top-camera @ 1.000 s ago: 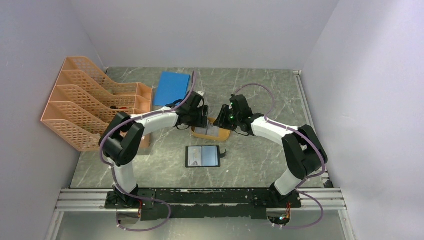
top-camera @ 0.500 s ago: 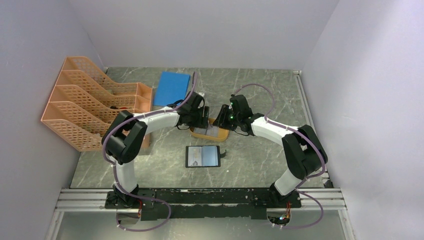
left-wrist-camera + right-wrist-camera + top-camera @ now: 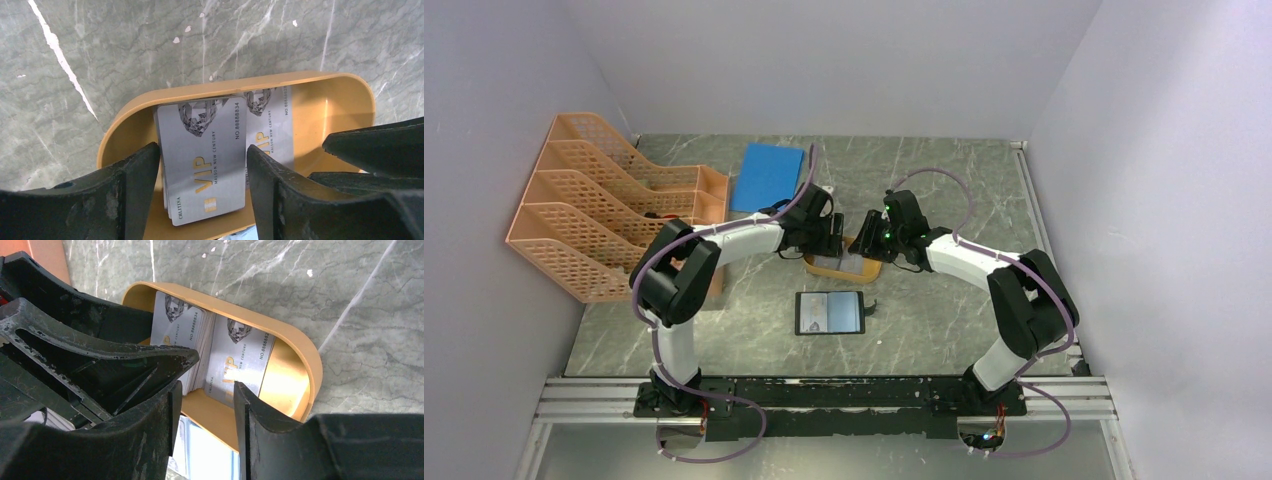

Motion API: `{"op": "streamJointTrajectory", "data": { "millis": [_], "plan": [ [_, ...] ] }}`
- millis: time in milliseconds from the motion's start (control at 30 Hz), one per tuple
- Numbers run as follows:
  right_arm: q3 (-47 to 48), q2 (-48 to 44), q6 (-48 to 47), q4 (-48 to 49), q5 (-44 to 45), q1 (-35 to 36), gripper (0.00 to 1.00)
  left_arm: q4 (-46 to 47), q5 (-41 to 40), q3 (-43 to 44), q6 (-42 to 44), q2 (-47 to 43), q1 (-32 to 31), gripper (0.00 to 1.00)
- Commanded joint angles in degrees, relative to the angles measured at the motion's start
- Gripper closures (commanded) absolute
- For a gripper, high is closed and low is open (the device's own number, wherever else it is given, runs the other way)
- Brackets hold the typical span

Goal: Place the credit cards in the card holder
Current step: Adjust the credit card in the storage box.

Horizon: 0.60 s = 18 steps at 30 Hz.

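An orange mesh file rack (image 3: 614, 205) stood at the left edge of the grey marble tabletop (image 3: 944, 320), with a blue sheet (image 3: 769, 175) lying flat just right of it, toward the back wall. Near the middle of the tabletop, the left pincer (image 3: 832, 243) reached down into the left half of an orange oval dish (image 3: 839, 268). Seen from the left wrist, its two black fingers (image 3: 130, 190) stood fairly wide apart, one on either side of a stack of credit cards (image 3: 202, 160). The cards were silver, printed with a diamond and a gold "VIP", and leaned against the dish's far wall. The fingers sat right at the stack's long edges, but I could not tell whether they were pressing it or only flanking it. A second credit card (image 3: 270, 125) of the same design lay just right of the stack. The right pincer (image 3: 864, 245) met the dish from the other side, close to its partner. In its own wrist view the right pincer's fingers (image 3: 245, 415) were set a moderate gap apart over the dish's near rim, with nothing clamped between them. The card holder (image 3: 829, 312) lay open and flat on the tabletop, apart from the dish on the side nearer the arm bases, its shiny pockets facing up.
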Motion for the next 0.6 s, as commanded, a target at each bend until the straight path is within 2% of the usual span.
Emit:
{"op": "streamJointTrajectory", "data": {
  "millis": [0,333,467,567],
  "plan": [
    [-0.07,0.5,-0.19,1.02,-0.96,-0.33,0.53,-1.45,2.01,2.9,-0.55,-1.72,0.08,0.3],
    [1.85,3.51,0.85,0.34,-2.26,0.3,0.41,-5.68,0.2,3.89,-0.16,-9.19,0.33,0.27],
    [3.78,5.71,2.05,0.2,-1.52,1.58,0.35,-5.36,-2.71,-0.2,-0.53,-15.28,0.59,0.28],
    [4.45,7.06,3.52,0.9,-1.03,2.25,0.32,-4.31,-7.74,-4.28,-0.48,-18.25,1.33,0.28]
  ]
}}
